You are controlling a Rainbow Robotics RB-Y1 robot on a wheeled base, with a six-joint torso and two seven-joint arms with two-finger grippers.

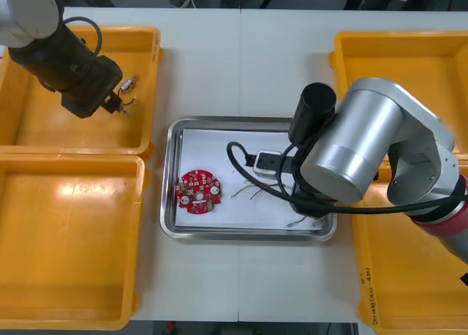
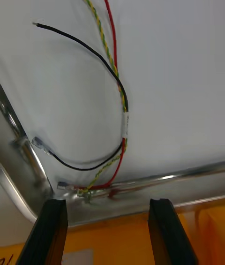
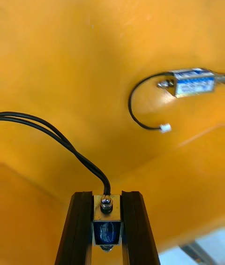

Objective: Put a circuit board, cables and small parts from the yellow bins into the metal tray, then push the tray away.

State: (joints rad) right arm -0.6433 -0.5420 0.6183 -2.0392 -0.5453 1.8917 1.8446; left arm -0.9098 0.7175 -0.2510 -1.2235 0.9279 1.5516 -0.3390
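The left pincer (image 1: 117, 104) hangs low over the far yellow plastic bin (image 1: 58, 126) on the robot's left side of the light counter (image 1: 241, 64). From above, its grip is hard to read, but the left wrist view settles it. There the left pincer (image 3: 107, 195) is closed tight on a small blue-bodied metal part (image 3: 107, 230). Its fingers (image 3: 80, 227) are held apart only by the part's width, and a doubled black lead (image 3: 47, 126) runs off from the part's top. A second small metal part with a blue label (image 3: 192, 82) lies loose on the floor of the bin (image 3: 93, 58) beyond the fingers, its black wire curling to a white plug. In the front view it is a mere glint (image 1: 129, 83) just beside the pincer.

The shiny rectangular metal tray (image 1: 170, 181), white inside, sits between the bins. A round red circuit board (image 1: 198, 192) lies in its left half. The right arm reaches over the tray's right half. The right wrist view shows the right pincer (image 2: 108, 204) wide open and holding nothing. It is over the tray's rim (image 2: 140, 183) near a corner, where a bundle of thin cables (image 2: 123, 101), one red, one black and one twisted yellow-green, lies on the white floor.
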